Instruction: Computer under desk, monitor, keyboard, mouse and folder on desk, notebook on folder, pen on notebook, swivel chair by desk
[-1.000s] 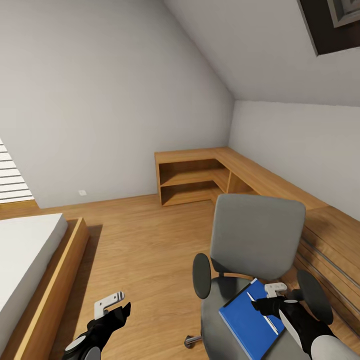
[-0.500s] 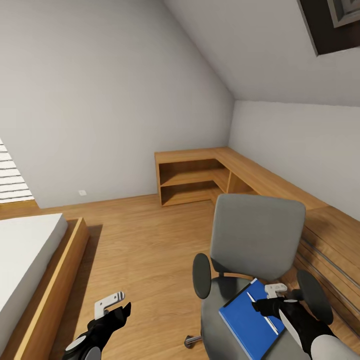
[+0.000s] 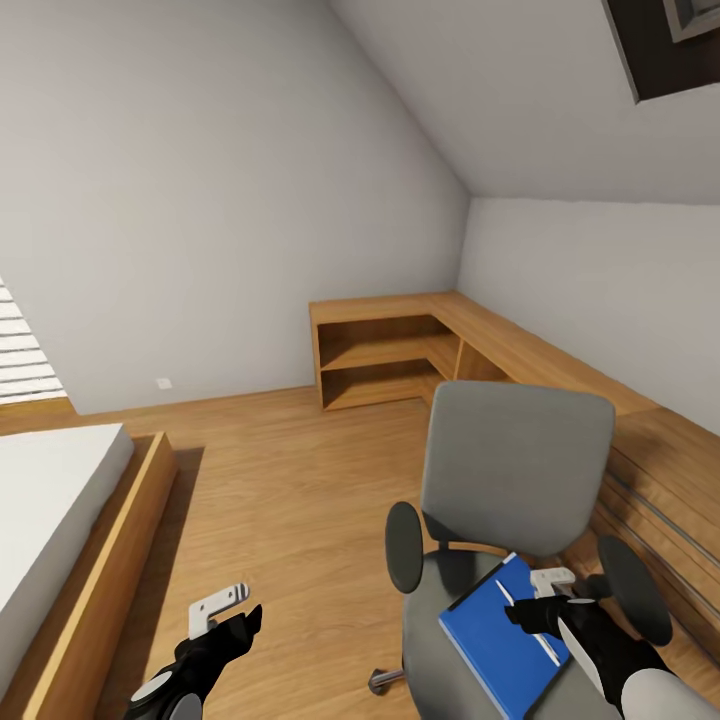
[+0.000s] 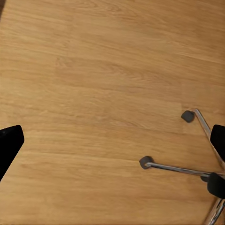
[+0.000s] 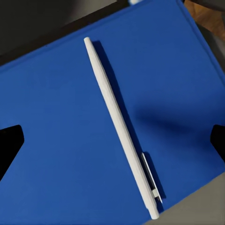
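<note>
Grey swivel chair (image 3: pixel 515 470) at about 5 o'clock in the head view, back upright, black armrests either side, seat cut off by the lower edge. Bright-blue folder (image 3: pixel 500 640) flat on the seat, near corner hidden behind the right arm and cropped at the bottom. Slim white pen (image 3: pixel 525 622) lying diagonally on the folder — plain in the right wrist view (image 5: pixel 121 126), clip end toward one corner, folder (image 5: pixel 56 140) beneath it on all sides. Right hand (image 3: pixel 540 600) hovering just above folder and pen, fingers spread wide with the pen between them, gripping nothing; only dark fingertips (image 5: pixel 9 145) at the wrist picture's edges. Left hand (image 3: pixel 225 615) low at 7 o'clock over the wood floor (image 3: pixel 290 500), well apart from the chair, fingers parted and empty. Chrome star base with castors (image 4: pixel 187 166) partly visible in the left wrist view, cut off at the frame edge. Bed (image 3: pixel 60 520) at 8 o'clock, cropped. Low wooden corner shelving (image 3: pixel 400 355) at 1 o'clock along the far walls — shelves bare. Dark skylight frame (image 3: pixel 665 45) clipped at 2 o'clock
</note>
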